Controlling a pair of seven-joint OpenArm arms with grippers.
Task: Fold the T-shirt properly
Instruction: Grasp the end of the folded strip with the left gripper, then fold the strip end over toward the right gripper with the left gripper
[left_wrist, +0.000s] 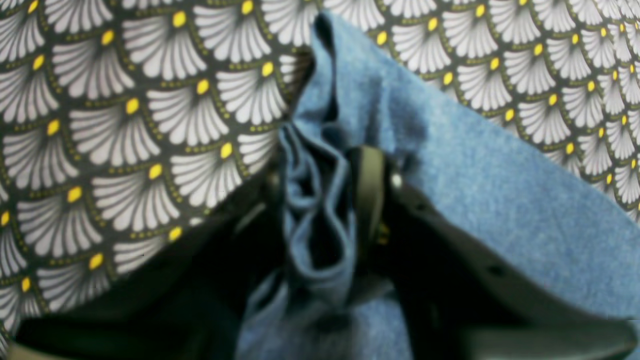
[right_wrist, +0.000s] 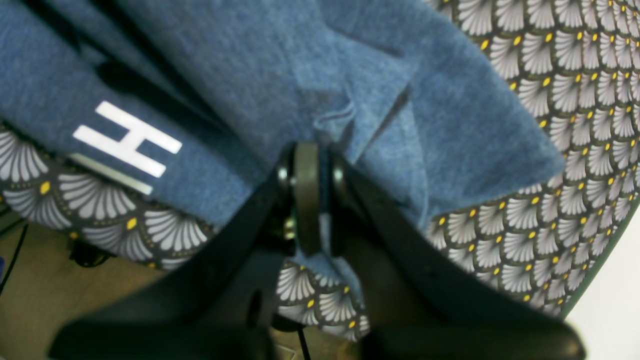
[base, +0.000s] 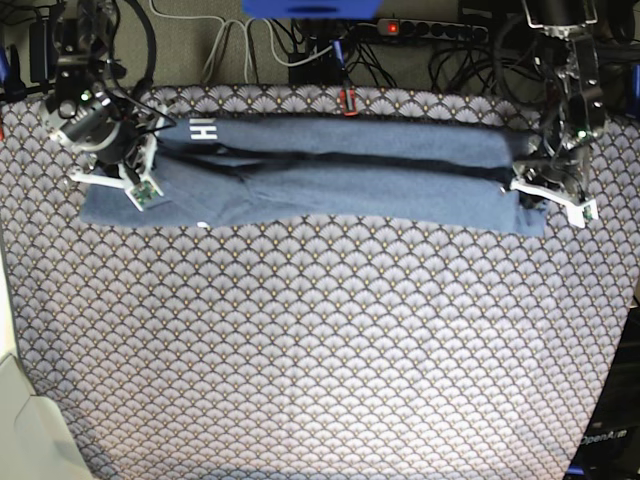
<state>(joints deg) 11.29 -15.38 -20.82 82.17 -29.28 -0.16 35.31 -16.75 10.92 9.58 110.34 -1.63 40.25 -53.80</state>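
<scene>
The slate-blue T-shirt (base: 330, 175) lies folded into a long band across the far part of the table. White lettering (base: 203, 128) shows at its left end, and an H (right_wrist: 127, 140) appears in the right wrist view. My right gripper (right_wrist: 312, 165) is at that left end (base: 140, 180), shut on a pinch of the blue cloth. At the band's right end, my left gripper (base: 535, 185) is closing on bunched pleats of the T-shirt (left_wrist: 315, 210) between its fingers (left_wrist: 370, 190).
The scallop-patterned tablecloth (base: 320, 340) covers the whole table. Cables and a power strip (base: 430, 30) run behind the far edge. A white surface (base: 20, 420) stands at the near left corner. The table edge and floor (right_wrist: 40, 300) lie just beside my right gripper.
</scene>
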